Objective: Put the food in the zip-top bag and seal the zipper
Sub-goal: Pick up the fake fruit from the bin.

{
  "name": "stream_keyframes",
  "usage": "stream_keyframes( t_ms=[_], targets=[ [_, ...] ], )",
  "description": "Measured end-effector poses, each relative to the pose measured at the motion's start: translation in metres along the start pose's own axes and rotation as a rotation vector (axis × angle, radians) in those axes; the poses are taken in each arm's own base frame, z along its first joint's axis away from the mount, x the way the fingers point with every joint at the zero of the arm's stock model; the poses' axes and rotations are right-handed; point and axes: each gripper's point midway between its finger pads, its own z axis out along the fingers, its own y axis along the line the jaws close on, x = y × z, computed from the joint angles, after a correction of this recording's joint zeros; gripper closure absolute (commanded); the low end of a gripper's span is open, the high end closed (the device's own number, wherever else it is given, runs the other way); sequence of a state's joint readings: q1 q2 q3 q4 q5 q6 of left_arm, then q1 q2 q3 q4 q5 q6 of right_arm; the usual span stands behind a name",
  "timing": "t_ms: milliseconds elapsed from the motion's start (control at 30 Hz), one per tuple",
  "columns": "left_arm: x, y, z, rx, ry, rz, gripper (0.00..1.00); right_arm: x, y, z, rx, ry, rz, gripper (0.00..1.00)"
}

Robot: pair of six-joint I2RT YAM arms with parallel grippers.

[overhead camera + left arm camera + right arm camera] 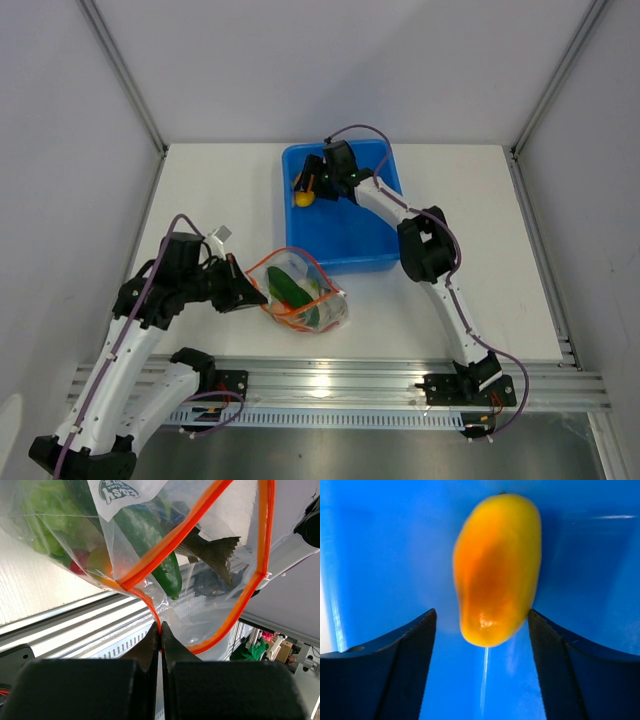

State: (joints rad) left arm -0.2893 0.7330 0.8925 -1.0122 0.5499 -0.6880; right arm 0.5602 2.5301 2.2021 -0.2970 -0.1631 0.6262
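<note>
Locate orange-yellow mango (497, 570) in far-left part of blue tub (350, 240) on tabletop (480, 250). Note right fingers (405, 655) apart, one on each side of it, no contact visible. Treat as light, rigid, smooth and probably slippery; grip across the thick middle, not the rounded end. Read long axis as running lengthwise between the fingers, slightly tilted. Note left fingers (145, 650) together, clamped on zipper (170, 545) of zip-top bag (300, 290), near and left of tub.
</note>
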Motion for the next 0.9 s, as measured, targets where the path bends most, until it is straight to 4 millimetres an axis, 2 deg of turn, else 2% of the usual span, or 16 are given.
stream_keyframes(
  t_ms=[233,367,567,733,833,900],
  targets=[
    [0.003,0.005,0.003,-0.009,0.015,-0.011,0.99,0.004,-0.005,0.009,0.01,0.004,-0.002,0.39],
    [0.005,0.007,0.005,-0.014,0.02,-0.015,0.99,0.004,-0.007,0.009,0.017,0.003,0.0,0.41],
    [0.006,0.009,0.006,-0.016,0.024,-0.018,0.99,0.003,-0.009,0.009,0.022,0.001,-0.011,0.29],
    [0.006,0.009,0.005,-0.014,0.022,-0.017,0.99,0.005,-0.012,0.011,0.025,0.006,-0.033,0.28],
    [0.008,0.01,0.006,-0.014,0.022,-0.017,0.99,0.009,-0.016,0.014,0.03,0.013,-0.041,0.34],
    [0.009,0.011,0.006,-0.015,0.024,-0.02,0.99,0.009,-0.016,0.015,0.028,0.012,-0.051,0.41]
  ],
)
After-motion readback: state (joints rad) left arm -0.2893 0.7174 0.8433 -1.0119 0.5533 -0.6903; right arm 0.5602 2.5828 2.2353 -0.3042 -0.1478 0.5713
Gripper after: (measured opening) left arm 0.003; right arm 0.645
